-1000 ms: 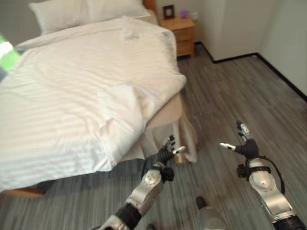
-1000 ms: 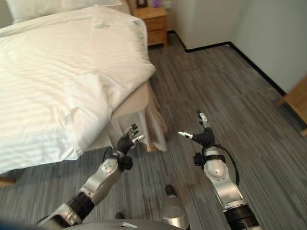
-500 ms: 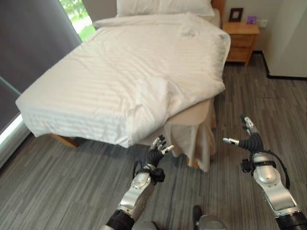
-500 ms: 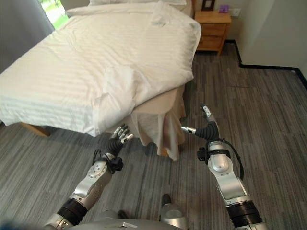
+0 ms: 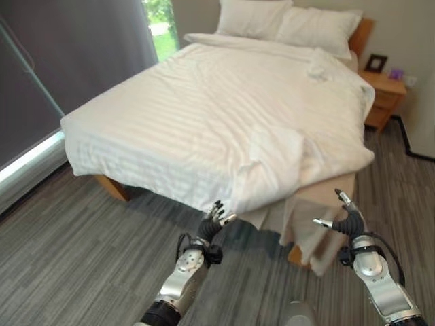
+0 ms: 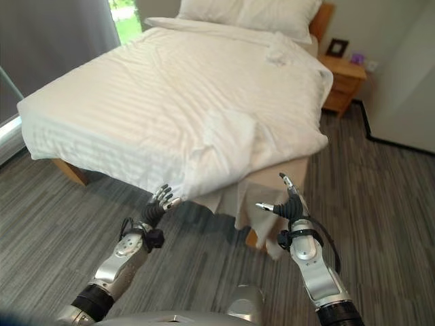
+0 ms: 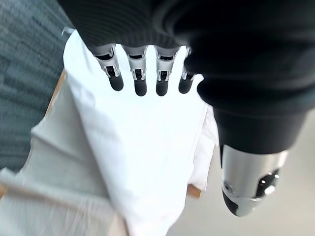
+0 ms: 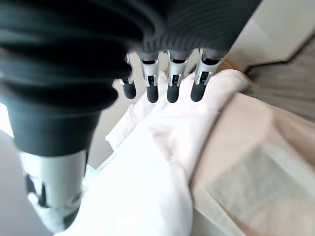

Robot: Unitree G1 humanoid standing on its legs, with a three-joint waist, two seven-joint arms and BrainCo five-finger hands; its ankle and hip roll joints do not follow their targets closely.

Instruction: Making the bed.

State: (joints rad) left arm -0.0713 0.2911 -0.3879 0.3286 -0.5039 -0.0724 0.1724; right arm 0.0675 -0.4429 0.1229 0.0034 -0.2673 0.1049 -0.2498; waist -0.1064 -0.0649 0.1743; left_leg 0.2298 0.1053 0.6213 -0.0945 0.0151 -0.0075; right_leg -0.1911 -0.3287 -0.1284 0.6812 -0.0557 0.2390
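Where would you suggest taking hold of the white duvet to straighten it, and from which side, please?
Probably at the folded-back corner of the duvet, near the foot of the bed on the nightstand side. There the cover is doubled over and bunched, leaving the beige bed skirt exposed. Both the left hand and the right hand hang open just below that edge, so coming up from the foot end seems easiest.

In front of me the bed [image 5: 109,187] wears a white striped duvet [image 5: 204,109], its near corner folded back and rumpled; 2 white pillows [image 5: 285,20] lie at the head.
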